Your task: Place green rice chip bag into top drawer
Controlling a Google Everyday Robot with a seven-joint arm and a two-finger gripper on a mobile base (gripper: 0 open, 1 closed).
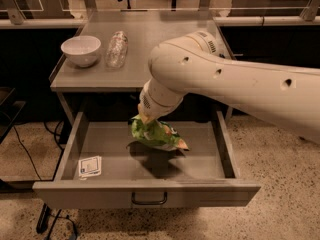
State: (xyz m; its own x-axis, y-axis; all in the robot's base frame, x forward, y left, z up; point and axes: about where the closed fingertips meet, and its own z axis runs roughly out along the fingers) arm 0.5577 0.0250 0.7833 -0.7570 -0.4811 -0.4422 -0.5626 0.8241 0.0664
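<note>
Green and crinkly, the green rice chip bag (156,134) hangs inside the open top drawer (90,194), over the middle of its grey floor and a little toward the back. The gripper (143,117) is at the upper left corner of the bag, just under the front edge of the table (165,44), at the end of the thick white arm (225,84) that comes in from the right. Its fingers (145,119) seem to be pinching the top edge of the bag; only their pale tips show, so I judge this mostly from how the bag hangs. A dark shadow lies on the drawer floor below and in front of the bag, which suggests that the bag is not fully resting on the floor, though its lower right corner may be touching it.

In my judgement, most of the task is done: the drawer is pulled out wide, and the bag is already between its side walls, well apart from the white card (90,166) in the front left corner. What is left is to lower the bag the last bit, release it, and lift the arm out without catching the table edge.

On the table a white bowl (81,50) and a clear bottle (116,49) lie just beside each other, and they play no part.
</note>
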